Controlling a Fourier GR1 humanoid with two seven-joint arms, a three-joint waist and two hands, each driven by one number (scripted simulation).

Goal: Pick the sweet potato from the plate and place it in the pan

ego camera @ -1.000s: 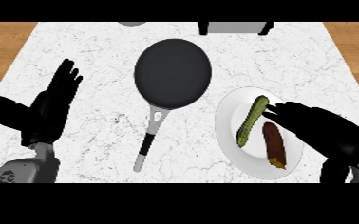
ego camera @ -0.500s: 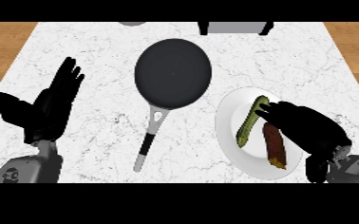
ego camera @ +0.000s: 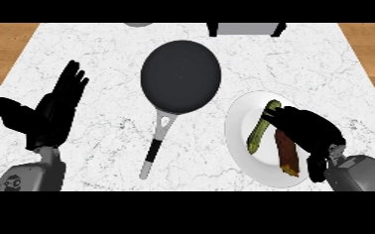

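The long reddish-brown sweet potato (ego camera: 287,153), beside a green vegetable (ego camera: 262,127) on the round white plate (ego camera: 242,140) right of the black frying pan (ego camera: 180,76), is covered by the right hand (ego camera: 306,129), fingers curled downward for a pickup (left hand (ego camera: 55,110) rested open, fingers spread).

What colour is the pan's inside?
Black, seen in the head view: the pan.

Bare counter (ego camera: 307,69) between plate (ego camera: 242,129) and pan (ego camera: 180,77); passage unobstructed
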